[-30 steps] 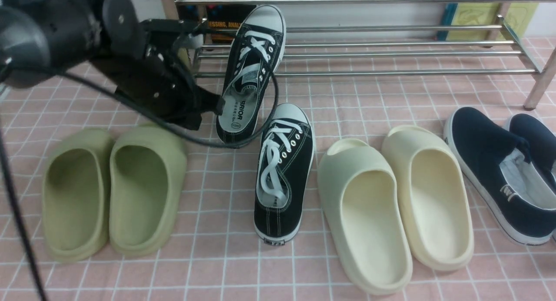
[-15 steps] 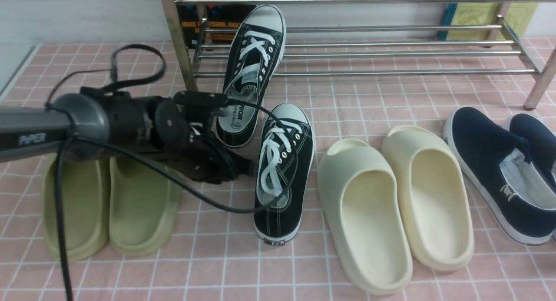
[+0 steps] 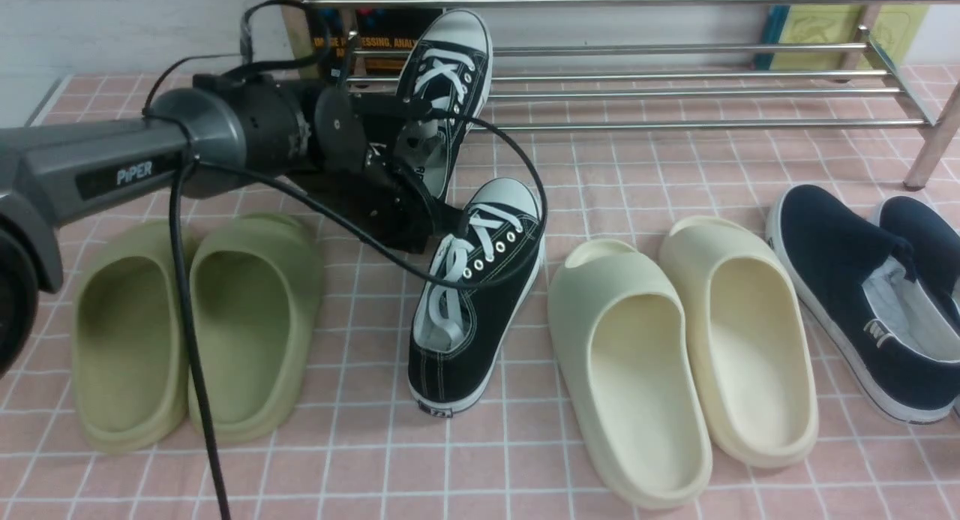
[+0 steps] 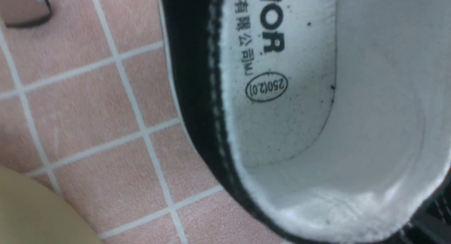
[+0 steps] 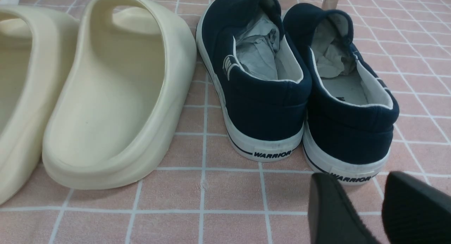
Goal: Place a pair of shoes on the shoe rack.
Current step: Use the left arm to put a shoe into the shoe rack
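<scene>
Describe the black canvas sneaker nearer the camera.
Start at the shiny silver tube shoe rack at the back. In front, between the green foam slides and the cream foam slides, lies the black canvas sneaker. Unlike them it has white laces, and unlike its twin it is not leaning against the rack.

Pink gridded surface (image 3: 637,167) under even indoor light, meeting a white wall (image 3: 135,25).
Against that wall lean a dark book (image 3: 375,21) and, further right, a teal-and-yellow book (image 3: 817,21).
</scene>
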Action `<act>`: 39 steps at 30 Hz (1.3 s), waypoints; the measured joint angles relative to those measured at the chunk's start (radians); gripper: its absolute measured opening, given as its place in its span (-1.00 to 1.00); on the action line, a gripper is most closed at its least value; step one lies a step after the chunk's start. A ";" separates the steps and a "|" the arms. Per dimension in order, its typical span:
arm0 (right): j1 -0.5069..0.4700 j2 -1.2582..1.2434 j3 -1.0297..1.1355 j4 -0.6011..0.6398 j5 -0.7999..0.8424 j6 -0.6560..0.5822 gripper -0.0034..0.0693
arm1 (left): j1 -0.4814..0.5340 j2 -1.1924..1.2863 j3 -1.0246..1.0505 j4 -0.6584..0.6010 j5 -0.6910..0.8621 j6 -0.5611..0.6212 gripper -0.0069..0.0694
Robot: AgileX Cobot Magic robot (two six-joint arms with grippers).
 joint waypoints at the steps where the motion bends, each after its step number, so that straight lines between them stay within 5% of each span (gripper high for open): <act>1: 0.000 0.000 0.000 0.000 0.000 0.000 -0.25 | 0.000 0.000 -0.022 0.002 0.020 0.000 -0.78; 15: 0.000 0.000 0.000 0.000 0.000 0.000 -0.25 | -0.003 0.023 -0.219 0.008 -0.040 -0.048 -0.77; 25: 0.000 0.000 0.000 0.000 0.000 0.000 -0.25 | -0.003 0.076 -0.318 0.012 0.072 -0.071 -0.76; 39: 0.000 0.000 0.000 0.000 0.000 0.000 -0.25 | -0.003 -0.194 -0.205 0.178 0.284 -0.083 -0.76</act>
